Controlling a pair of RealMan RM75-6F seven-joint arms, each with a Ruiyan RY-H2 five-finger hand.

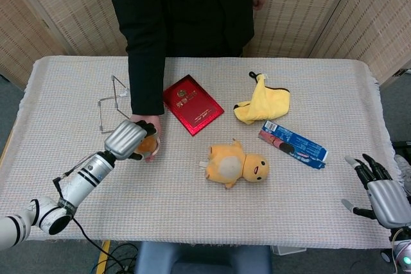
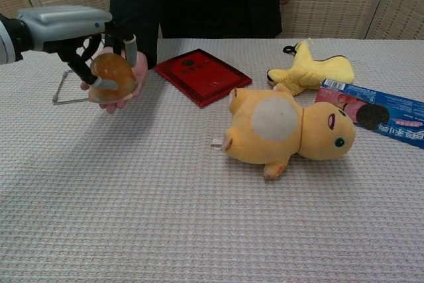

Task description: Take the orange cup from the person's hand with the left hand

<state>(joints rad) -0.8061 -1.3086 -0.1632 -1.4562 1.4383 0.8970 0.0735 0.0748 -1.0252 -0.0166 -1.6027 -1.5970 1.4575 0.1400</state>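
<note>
The orange cup [image 2: 112, 76] lies in the person's upturned hand [image 2: 137, 71] at the table's left side. My left hand [image 2: 83, 28] comes over it from the left. Its fingers [image 2: 130, 47] curl over the top of the cup and its thumb presses the lower left side, so it grips the cup while the person's palm still supports it from below. In the head view my left hand [image 1: 126, 137] hides most of the orange cup [image 1: 144, 147]. My right hand [image 1: 379, 190] hangs open beyond the table's near right corner, holding nothing.
A red booklet [image 1: 192, 104] lies just right of the person's arm. A yellow plush toy [image 1: 237, 165] sits mid-table, with a yellow cloth [image 1: 263, 101] and a blue snack packet [image 1: 293, 144] further right. A wire stand [image 1: 114, 101] stands behind my left hand.
</note>
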